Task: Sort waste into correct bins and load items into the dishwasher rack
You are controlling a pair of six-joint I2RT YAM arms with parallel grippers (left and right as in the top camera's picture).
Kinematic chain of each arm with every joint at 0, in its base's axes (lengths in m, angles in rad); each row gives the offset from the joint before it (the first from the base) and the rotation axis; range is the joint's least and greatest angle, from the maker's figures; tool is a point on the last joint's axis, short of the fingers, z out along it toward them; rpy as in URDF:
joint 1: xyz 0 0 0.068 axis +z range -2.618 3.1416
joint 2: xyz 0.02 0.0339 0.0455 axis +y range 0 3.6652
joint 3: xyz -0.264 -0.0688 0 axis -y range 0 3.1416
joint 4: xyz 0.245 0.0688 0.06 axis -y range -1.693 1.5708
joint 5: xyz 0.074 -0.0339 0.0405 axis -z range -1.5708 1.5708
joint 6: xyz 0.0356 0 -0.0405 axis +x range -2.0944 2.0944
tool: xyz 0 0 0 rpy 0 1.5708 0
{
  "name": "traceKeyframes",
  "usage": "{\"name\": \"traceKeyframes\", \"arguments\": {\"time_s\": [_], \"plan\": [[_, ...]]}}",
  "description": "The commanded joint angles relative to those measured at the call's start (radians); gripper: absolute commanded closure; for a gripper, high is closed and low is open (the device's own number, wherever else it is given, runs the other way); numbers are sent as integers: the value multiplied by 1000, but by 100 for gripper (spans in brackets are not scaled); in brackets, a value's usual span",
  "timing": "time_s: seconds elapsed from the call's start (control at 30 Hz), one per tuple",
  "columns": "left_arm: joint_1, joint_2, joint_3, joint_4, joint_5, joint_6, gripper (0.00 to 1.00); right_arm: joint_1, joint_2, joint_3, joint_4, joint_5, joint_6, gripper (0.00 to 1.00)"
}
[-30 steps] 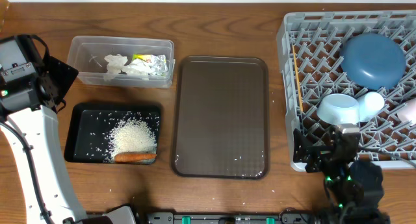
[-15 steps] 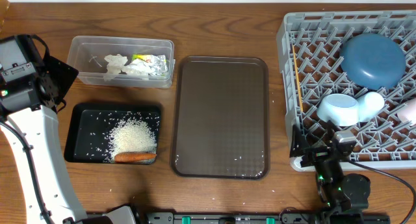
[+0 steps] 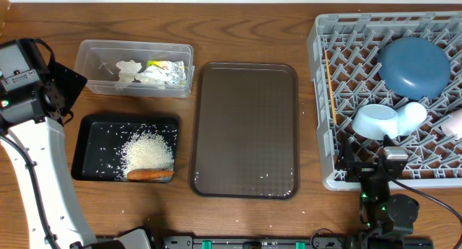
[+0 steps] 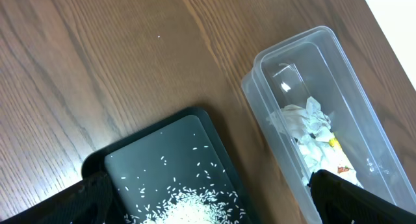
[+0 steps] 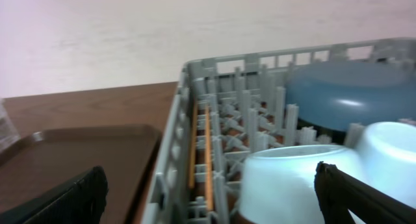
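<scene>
The grey dishwasher rack [image 3: 321, 32] holds the blue bowl [image 3: 413, 65], light blue bowl [image 3: 377, 121], light blue cup [image 3: 414, 113], white cup [image 3: 455, 123] and chopsticks [image 3: 330, 83]. The clear tub [image 3: 94, 50] holds tissue [image 3: 133, 72] and the foil wrapper [image 3: 170, 68]. The black tray [image 3: 90, 144] holds rice [image 3: 148, 149] and the carrot [image 3: 150, 175]. My left gripper [image 3: 65, 86] is open and empty, above the tub [image 4: 260, 62] and black tray [image 4: 195, 126]. My right gripper [image 3: 368, 169] is open and empty at the rack's front edge, facing the light blue bowl [image 5: 292, 178] and chopsticks [image 5: 201, 146].
The brown serving tray [image 3: 245, 126] lies between the bins and the rack, with a few rice grains near its front edge. Bare wooden table shows around everything. My right arm's base sits at the table's front edge, below the rack.
My right arm has shifted slightly right, gripper still at the rack's front. The left arm and all objects have stayed put.
</scene>
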Motion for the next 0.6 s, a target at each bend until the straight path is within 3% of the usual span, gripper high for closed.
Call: {"name": "traceKeyframes", "arguments": {"time_s": [0.0, 0.13, 0.47, 0.57], "plan": [[4, 5, 10, -2, -12, -1, 0, -22, -9, -5, -1, 14, -32, 1], [4, 5, 10, -2, -12, -1, 0, -25, -9, -5, -4, 28, -37, 1], [4, 5, 10, -2, -12, -1, 0, -24, -9, -5, -6, 33, -253, 1], [4, 5, 10, -2, -12, -1, 0, -22, -9, -5, -5, 23, -239, 1]]}}
